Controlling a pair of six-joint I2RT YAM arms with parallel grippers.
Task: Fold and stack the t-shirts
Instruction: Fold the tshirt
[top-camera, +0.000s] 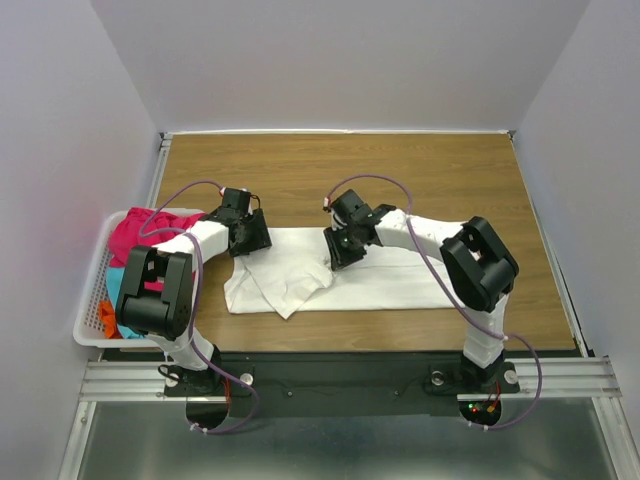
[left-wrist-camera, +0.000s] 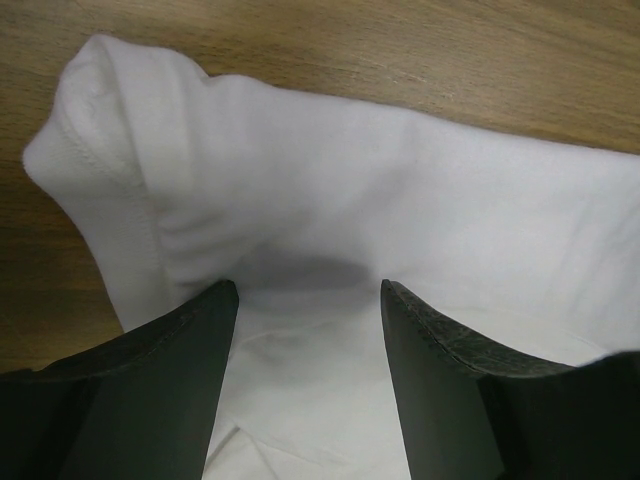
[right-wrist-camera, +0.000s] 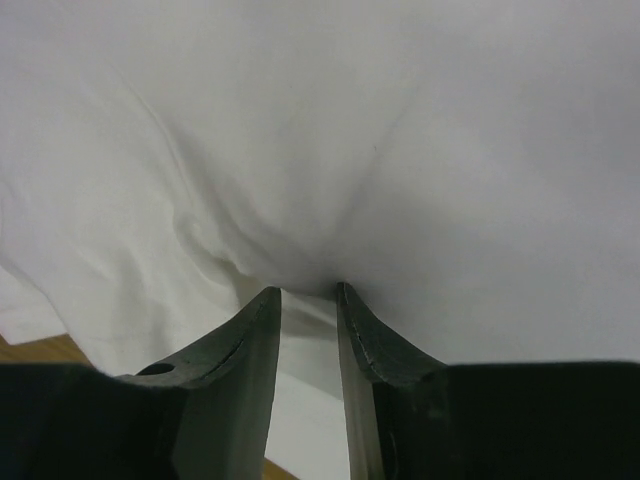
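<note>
T-shirt, white, lies spread mid-table; right gripper is part open over its middle, left gripper gapes over the 10 o'clock corner. Soft, light, limp cloth; hems likely grip best.

You are working in a robotics lab test cell, not a home or a shop. Plain pale walls are boxing in a single wood-grain table on three sides. A left arm and a right arm are sitting bolted to a black plate on an aluminium rail at the near edge, with purple cables looping along them and small lights glowing at one base. Only a white t-shirt and a white lattice basket of coloured clothes are lying as props.
</note>
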